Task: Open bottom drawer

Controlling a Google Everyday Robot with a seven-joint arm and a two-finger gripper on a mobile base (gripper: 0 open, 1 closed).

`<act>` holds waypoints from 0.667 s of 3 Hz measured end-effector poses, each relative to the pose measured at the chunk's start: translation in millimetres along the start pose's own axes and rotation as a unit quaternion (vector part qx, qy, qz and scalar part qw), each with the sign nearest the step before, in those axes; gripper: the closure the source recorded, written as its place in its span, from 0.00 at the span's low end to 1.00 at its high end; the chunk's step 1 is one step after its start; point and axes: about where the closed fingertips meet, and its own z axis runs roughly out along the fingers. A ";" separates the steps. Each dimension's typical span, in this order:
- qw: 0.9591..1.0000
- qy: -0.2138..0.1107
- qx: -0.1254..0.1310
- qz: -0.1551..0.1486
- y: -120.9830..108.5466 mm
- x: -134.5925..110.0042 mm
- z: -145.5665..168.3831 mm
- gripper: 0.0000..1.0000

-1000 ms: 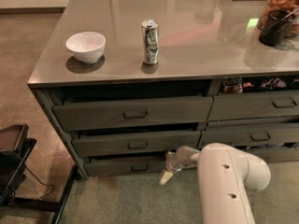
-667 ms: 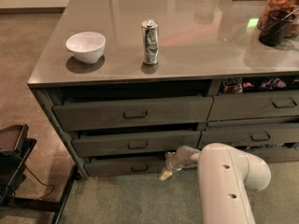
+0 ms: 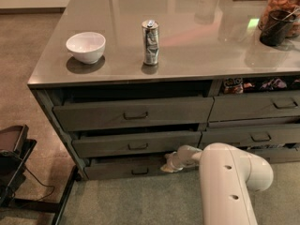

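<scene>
The bottom drawer (image 3: pixel 117 168) is the slimmest front in the left stack: a wide, shallow, dark grey-green panel, flat and plain, with one small dark loop handle (image 3: pixel 139 171) at its centre. It sits lowest under the tabletop's front edge, toward the front-left corner. A dark gap runs above it, so it may stand slightly ajar, though the shadow makes that uncertain.

The left stack has three drawers, each with one handle. The right stack shows three fronts, the lowest partly hidden by the white arm (image 3: pixel 232 177).

The gripper (image 3: pixel 169 165) lies at the right end of the bottom drawer, low and right of its handle. Whether it grips anything I cannot tell.

On the tabletop (image 3: pixel 197 46) stand one white bowl (image 3: pixel 86 46) near the left edge, one upright silver can (image 3: pixel 150 42) near the front edge, and, at the right edge, one jar (image 3: pixel 280 1) holding brown pieces, with a dark cup (image 3: pixel 275 28) before it. Under the front edge on the right, the top right drawer (image 3: pixel 255 108) holds coloured packets (image 3: pixel 234 85).
</scene>
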 end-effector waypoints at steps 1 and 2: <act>1.000 0.000 0.000 0.000 -2.6 -2.6 -4.9 0.88; 1.000 0.000 0.000 0.000 -3.2 -3.2 -8.8 1.00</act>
